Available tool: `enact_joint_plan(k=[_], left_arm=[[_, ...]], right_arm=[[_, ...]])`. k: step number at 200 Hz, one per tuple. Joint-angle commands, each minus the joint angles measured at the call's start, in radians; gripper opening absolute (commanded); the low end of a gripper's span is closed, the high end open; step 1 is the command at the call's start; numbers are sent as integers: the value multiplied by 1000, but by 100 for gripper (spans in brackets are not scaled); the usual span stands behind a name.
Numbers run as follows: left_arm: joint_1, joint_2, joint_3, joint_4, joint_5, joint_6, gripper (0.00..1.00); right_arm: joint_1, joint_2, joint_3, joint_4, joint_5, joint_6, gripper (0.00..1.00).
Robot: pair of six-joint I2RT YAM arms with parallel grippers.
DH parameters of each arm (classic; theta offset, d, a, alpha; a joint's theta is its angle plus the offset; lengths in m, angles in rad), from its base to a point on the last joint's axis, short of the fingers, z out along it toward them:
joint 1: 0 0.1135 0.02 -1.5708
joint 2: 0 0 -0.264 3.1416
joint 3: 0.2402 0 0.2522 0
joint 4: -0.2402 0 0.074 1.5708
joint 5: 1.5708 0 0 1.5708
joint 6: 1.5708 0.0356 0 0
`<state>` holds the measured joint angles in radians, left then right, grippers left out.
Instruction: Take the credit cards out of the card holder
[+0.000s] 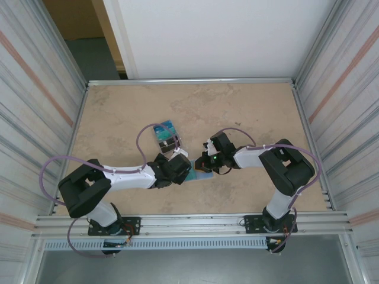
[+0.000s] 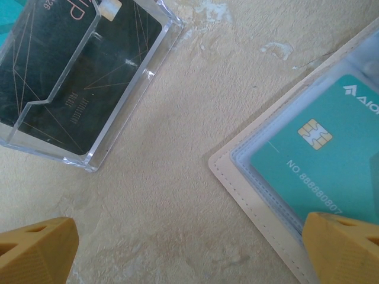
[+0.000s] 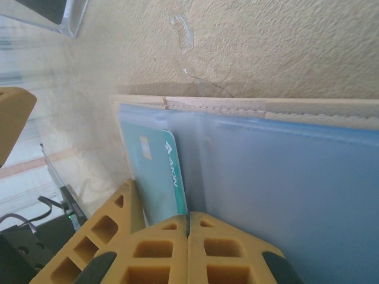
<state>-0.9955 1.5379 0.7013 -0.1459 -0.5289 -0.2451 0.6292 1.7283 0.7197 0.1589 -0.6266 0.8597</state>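
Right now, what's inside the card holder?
A teal card lies in the card holder, behind its clear pocket. Anything beneath that card is covered, so I cannot see it.

The tabletop [image 1: 249, 112] is a beige, mottled, stone-look surface with pale scuffs and a fine hairline crack, seen close in both wrist views. A clear plastic box [image 1: 166, 137] rests on it near the middle. Its see-through wall [image 2: 129, 94] is thick and square-cornered, and one corner [image 3: 71, 18] shows at the upper left of the right wrist view. Ribbed metal walls flank the tabletop, the left wall [image 1: 35, 89] and the right wall [image 1: 343, 77], each crossed by a faint orange stripe. A white panel [image 1: 219, 35] closes the far side, with an open gap [image 1: 89, 41] beside it. Metal rails [image 1: 195, 223] run along the near edge.
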Motion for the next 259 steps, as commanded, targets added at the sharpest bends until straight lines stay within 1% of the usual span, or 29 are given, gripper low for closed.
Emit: enact_joint_plan(k=[1,57,134,169,227,259], left_arm=[[-20,15,12,-7,35,-22,98],[-18,-30,-1,-32,12,-25,99],[-19,-36,6,-38,5,-22,99],[-19,-30,17,-34,5,-8,99],[-16,-76,43,-15,0,38,99],[-5,-84,58,16,21,73,99]], right_arm=[[7,0,-7,26,-46,2,0],[-26,-58,-8,-77,18,-49,0],[-41,-100,-9,-135,57,-77,0],[-46,-116,-10,-163,76,-92,0],[-52,-110,0,-196,89,-117,0],[-59,-105,8,-205,82,-129,0]])
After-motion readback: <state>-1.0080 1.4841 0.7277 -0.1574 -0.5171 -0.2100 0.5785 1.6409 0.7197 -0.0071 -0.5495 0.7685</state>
